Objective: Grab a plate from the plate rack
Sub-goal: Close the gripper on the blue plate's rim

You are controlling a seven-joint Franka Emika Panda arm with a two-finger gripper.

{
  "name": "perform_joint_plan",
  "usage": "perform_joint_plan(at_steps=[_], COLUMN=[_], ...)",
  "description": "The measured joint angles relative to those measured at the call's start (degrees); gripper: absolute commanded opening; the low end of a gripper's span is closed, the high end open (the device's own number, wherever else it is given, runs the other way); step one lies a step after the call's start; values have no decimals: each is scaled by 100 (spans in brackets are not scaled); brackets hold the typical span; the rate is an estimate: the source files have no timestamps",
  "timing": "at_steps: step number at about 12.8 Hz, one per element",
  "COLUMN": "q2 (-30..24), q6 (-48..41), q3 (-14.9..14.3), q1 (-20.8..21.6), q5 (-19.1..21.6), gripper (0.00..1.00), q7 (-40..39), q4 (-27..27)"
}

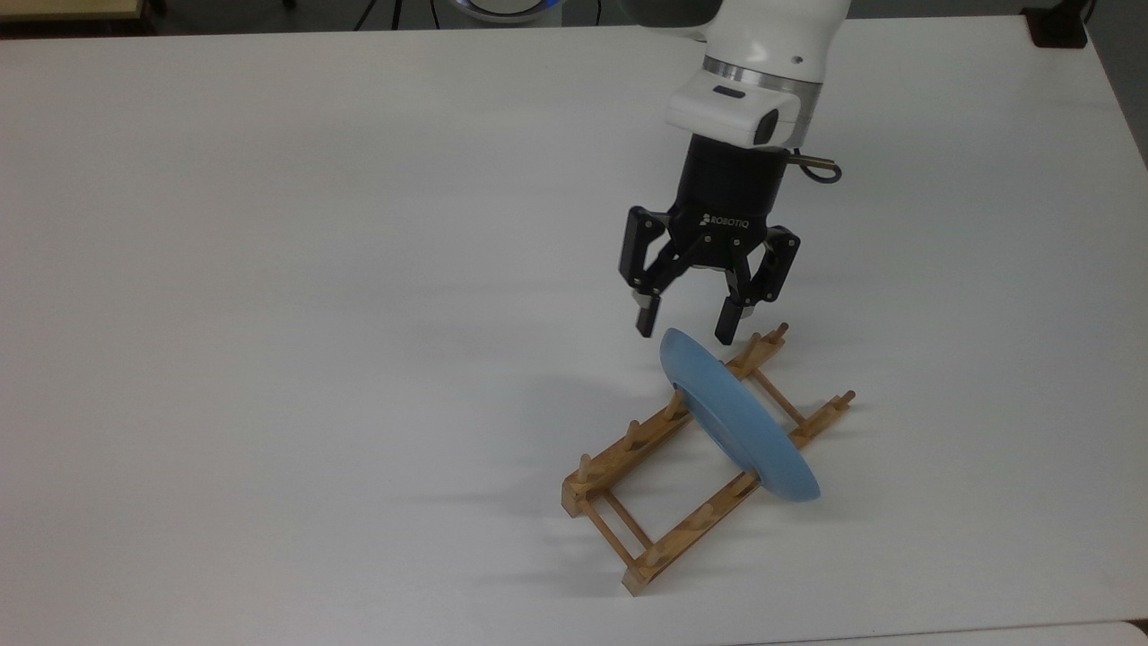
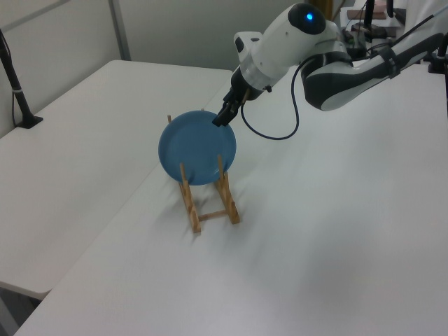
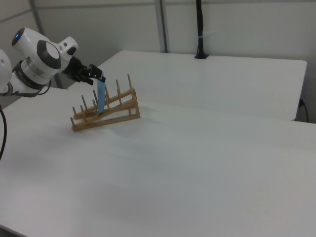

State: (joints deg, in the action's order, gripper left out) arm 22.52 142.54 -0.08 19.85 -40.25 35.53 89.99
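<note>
so the plate (image 1: 737,417) is sitting upright between the pegs of the plate rack (image 1: 628,489) on the white table (image 1: 269,269), not grabbed yet, and the gripper (image 1: 684,335) hangs right at its top edge, jaws spread wide and empty, so the whole grab-and-lift is left to do.

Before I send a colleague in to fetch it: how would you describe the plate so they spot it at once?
On the white table stands a small wooden plate rack of two pegged rails. The plate stands on edge between its pegs, just below the open black gripper. It is a round, light-blue disc, the sole coloured thing on the table.
</note>
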Motion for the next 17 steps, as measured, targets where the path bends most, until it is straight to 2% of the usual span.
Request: perform_joint_plan(at_steps=[3,4,6,9,11,17], q2=[76,94,114,146,181,202], q6=[36,76,102,102,102,105], q3=[20,20,20,20,20,16], q1=[-1,-3,-9,-15,-17,-26], q5=[0,0,-21,-90,-136,-199], gripper=[50,46,34,9,0,0], q7=[4,5,5,6,6,11], q4=[-12,-14,-15,-16,-17,-24])
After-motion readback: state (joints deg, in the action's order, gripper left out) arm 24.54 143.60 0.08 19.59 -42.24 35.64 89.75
